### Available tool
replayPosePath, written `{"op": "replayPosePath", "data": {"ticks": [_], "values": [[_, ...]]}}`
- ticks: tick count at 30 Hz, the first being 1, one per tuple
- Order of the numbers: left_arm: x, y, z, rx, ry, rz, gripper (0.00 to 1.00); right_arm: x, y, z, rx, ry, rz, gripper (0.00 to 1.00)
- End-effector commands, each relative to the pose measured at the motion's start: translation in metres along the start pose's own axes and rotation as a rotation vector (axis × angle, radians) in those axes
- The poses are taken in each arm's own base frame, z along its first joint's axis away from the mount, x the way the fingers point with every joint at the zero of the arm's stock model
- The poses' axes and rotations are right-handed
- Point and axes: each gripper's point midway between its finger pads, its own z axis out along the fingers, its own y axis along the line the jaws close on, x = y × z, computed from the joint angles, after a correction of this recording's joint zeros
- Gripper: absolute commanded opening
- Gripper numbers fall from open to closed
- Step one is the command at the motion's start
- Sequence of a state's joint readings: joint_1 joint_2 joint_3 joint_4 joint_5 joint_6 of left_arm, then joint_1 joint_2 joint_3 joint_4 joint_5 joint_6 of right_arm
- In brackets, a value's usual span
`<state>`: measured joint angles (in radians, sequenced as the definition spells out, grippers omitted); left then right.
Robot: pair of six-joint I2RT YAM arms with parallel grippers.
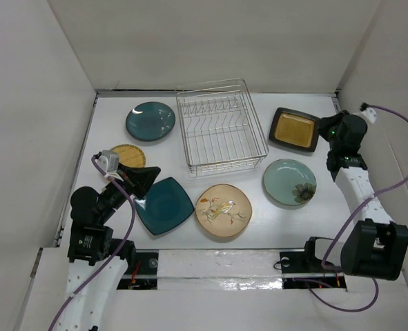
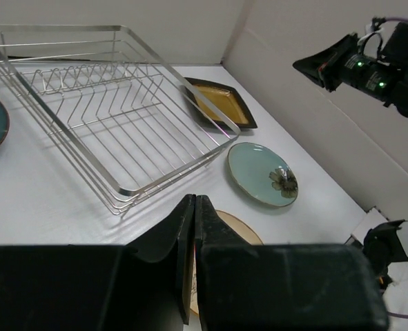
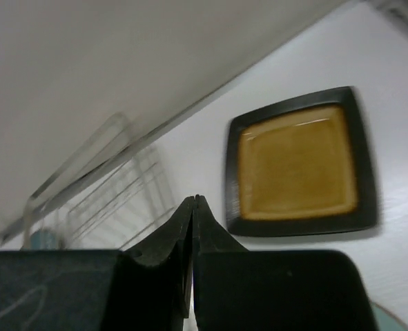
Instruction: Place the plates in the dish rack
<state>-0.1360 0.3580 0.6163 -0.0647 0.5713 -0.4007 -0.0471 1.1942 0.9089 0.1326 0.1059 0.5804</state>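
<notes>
The silver wire dish rack stands at the table's back centre with nothing in it. Around it lie a dark teal round plate, a yellow woven plate, a dark teal rounded-square plate, a beige bird plate, a pale green plate and a black-rimmed amber square plate. My left gripper is shut and empty above the teal square plate's far corner. My right gripper is shut and empty beside the amber plate.
White walls close in the table on the left, back and right. The rack, amber plate and pale green plate show in the left wrist view, with the right arm beyond them.
</notes>
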Motion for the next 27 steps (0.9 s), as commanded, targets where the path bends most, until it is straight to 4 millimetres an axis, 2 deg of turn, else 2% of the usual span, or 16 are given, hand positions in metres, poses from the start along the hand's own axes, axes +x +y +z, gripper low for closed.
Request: {"op": "replayPosePath", "data": {"ticks": [1,2,3,5,6,7,8,9,10,12,13,14,16,19,20,27], "values": [[-0.003,-0.011,-0.004,0.042,-0.030,0.032,0.00,-0.026,-0.053,0.009,0.095,-0.101,0.117,0.12],[-0.005,-0.011,-0.004,0.038,-0.035,0.033,0.00,-0.021,-0.077,0.015,0.165,-0.119,0.121,0.24],[-0.005,-0.012,-0.006,0.032,-0.040,0.030,0.00,-0.027,-0.101,0.018,0.229,-0.140,0.130,0.49],[-0.005,-0.016,-0.008,0.040,-0.044,0.031,0.05,-0.020,-0.128,0.027,0.293,-0.110,0.134,0.62],[-0.006,-0.015,-0.008,0.033,-0.050,0.032,0.10,-0.004,-0.147,0.034,0.341,-0.068,0.146,0.73],[-0.006,-0.019,-0.009,0.047,-0.052,0.032,0.19,-0.002,-0.162,0.036,0.357,-0.061,0.158,0.74],[-0.005,-0.021,-0.010,0.054,-0.049,0.032,0.22,0.001,-0.153,0.045,0.264,-0.048,0.160,0.77],[-0.006,-0.020,-0.010,0.050,-0.053,0.032,0.24,0.023,-0.164,0.054,0.280,0.017,0.170,0.79],[-0.005,-0.022,-0.011,0.057,-0.053,0.031,0.29,0.032,-0.166,0.059,0.262,0.063,0.183,0.79],[-0.006,-0.022,-0.011,0.054,-0.054,0.031,0.31,0.049,-0.152,0.074,0.154,0.156,0.185,0.79],[-0.006,-0.022,-0.011,0.055,-0.057,0.032,0.32,0.071,-0.160,0.081,0.159,0.222,0.205,0.79],[-0.007,-0.022,-0.012,0.053,-0.059,0.032,0.32,0.080,-0.156,0.084,0.117,0.257,0.215,0.79],[-0.007,-0.022,-0.012,0.049,-0.062,0.032,0.32,0.099,-0.164,0.086,0.135,0.300,0.270,0.77],[-0.007,-0.021,-0.012,0.046,-0.062,0.032,0.32,0.106,-0.159,0.092,0.096,0.324,0.298,0.74],[-0.007,-0.021,-0.012,0.046,-0.062,0.032,0.32,0.119,-0.162,0.092,0.094,0.370,0.314,0.73],[-0.006,-0.020,-0.011,0.040,-0.058,0.029,0.32,0.142,-0.159,0.105,0.039,0.423,0.440,0.64]]}}
